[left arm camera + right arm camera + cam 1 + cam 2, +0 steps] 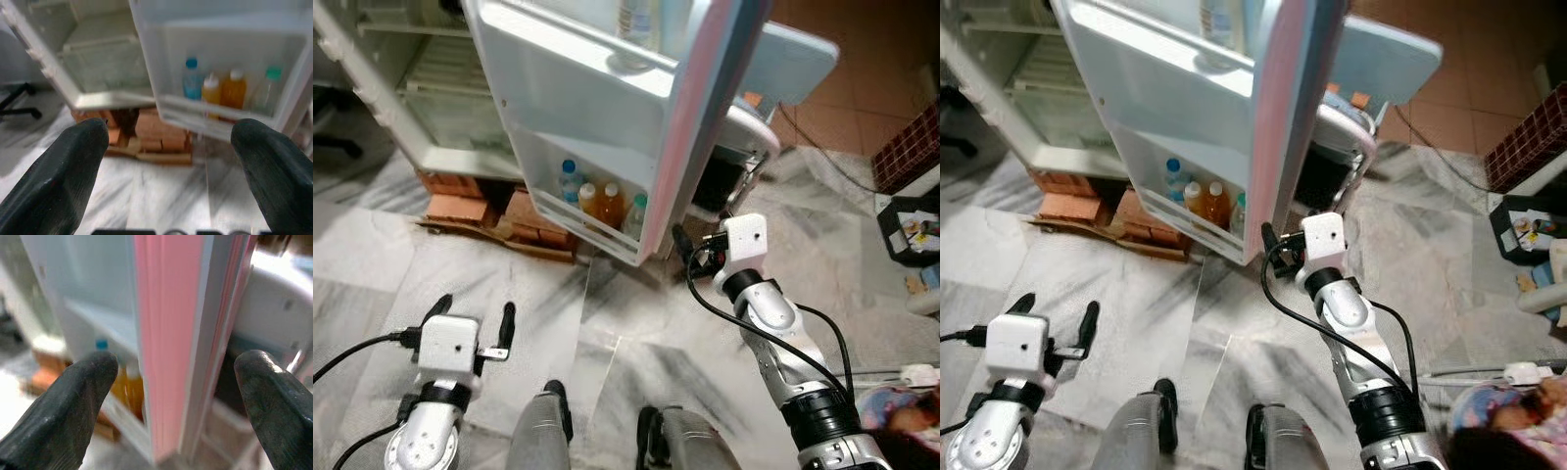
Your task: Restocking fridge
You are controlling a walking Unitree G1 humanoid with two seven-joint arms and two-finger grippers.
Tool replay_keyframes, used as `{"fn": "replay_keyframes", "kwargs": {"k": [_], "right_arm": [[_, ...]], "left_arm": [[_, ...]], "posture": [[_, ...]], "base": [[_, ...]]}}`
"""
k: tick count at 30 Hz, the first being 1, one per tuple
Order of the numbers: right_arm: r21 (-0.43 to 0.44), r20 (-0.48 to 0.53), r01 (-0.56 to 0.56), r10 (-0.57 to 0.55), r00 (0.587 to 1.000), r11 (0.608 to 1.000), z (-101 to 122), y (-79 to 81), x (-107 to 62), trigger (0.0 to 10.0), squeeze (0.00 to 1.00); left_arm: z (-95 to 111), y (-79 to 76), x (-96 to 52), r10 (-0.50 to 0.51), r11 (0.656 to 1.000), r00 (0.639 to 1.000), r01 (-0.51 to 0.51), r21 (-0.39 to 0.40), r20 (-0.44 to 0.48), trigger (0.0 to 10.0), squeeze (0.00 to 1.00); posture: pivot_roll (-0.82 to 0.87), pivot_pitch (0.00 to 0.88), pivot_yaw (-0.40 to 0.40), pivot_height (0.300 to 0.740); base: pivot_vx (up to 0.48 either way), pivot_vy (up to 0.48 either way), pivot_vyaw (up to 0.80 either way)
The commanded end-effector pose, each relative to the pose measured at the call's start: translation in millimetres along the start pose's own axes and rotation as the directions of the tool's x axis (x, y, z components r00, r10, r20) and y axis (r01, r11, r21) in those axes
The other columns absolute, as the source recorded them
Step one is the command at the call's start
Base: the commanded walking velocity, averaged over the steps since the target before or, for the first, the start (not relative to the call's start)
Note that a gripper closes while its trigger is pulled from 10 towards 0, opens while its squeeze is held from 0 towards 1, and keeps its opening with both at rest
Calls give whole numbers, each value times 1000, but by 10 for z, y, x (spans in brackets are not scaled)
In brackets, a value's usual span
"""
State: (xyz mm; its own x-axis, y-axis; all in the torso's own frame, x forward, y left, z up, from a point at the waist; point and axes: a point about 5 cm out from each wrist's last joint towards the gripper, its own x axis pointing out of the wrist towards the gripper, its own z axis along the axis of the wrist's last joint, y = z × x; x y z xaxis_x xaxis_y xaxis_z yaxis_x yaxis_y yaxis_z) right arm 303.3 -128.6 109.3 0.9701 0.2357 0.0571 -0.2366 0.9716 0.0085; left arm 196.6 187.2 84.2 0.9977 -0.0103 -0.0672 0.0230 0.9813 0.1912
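1. Fridge door [607,108] stands open, swung toward the robot; its pink outer edge [171,342] faces the camera. Fridge body [421,88] is to the left w/ white wire shelves inside.
2. Bottom door shelf [220,110] holds four bottles in a row: blue-cap water bottle [191,78], two orange-drink bottles w/ white caps [232,88], then a clear green-cap bottle [270,88] nearest the door edge. All upright, close together.
3. Upper door shelf carries a pale bottle [636,29], top cut off by the frame.
4. Right pincer [176,382] – raised, right at the door's lower pink edge. Fingers [73,401] wide apart, one on each side of the edge as seen from the wrist; nothing held. Can't tell if either finger touches the door.
5. Left pincer [472,328] – low over the marble floor [607,323], well apart from the fridge, pointing toward it. Fingers [58,171] spread wide, empty.
6. Fridge rests on red bricks [460,206] w/ flattened cardboard under them.
7. Behind the door: a pale blue-and-white chair [783,59], partly hidden.
8. Far right: black crate [911,230] w/ small items, brick-pattern wall corner [906,147], brown tiled floor beyond.
9. Robot's own legs [543,421] show at the bottom – colourful cloth [901,406] at lower right, too blurred to tell more.
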Motion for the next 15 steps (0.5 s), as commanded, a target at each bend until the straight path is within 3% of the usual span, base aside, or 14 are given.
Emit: {"fn": "replay_keyframes", "kwargs": {"k": [1, 6, 15], "right_arm": [[-31, 50, 41, -39, 998, 999, 31, -25, -50, 10000, 0], [-59, 28, 150, -148, 989, 987, -57, -174, -204, 10000, 0], [-76, 13, 176, -175, 984, 981, -171, -169, -259, 10000, 0]], "left_arm": [[-27, -21, 17, -9, 1000, 1000, 9, -1, -4, 10000, 0], [-35, -68, 96, -59, 998, 998, 59, -24, 6, 10000, 0], [-73, -111, 180, -118, 993, 993, 119, -26, 18, 10000, 0]], "posture": [[73, 43, -7, 740], [50, 18, 8, 740], [33, 0, 24, 740]], "base": [[0, 0, 0], [0, 0, 0], [28, 0, 0]]}}
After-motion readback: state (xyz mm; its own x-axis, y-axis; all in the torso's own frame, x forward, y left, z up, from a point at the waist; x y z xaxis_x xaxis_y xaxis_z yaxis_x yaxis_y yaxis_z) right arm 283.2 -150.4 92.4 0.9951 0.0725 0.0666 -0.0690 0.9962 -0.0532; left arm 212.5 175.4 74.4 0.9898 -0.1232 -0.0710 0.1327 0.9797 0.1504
